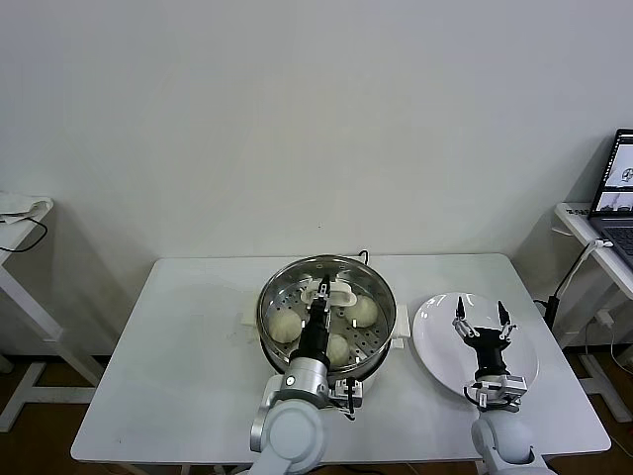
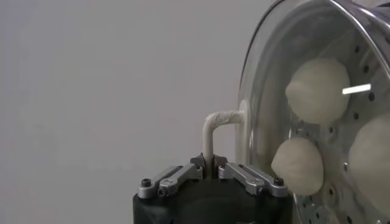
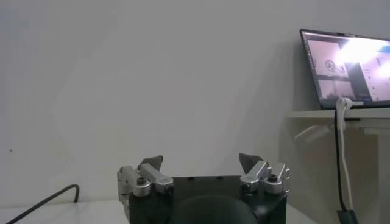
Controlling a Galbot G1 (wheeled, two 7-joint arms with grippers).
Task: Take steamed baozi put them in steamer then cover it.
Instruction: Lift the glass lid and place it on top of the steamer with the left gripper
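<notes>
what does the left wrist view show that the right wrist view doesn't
Only the left wrist view: the left hand shut on the cover by its cream handle, with steamed baozi visible through the glass. Only the right wrist view: the right hand open and empty, plus a laptop on a side desk. Both share the plain white wall.

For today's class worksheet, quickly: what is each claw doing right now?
Left claw: shut on the cream-white handle of the round clear glass lid, over the shiny steel steamer.
Right claw: open, empty, above the flat white plate.
</notes>
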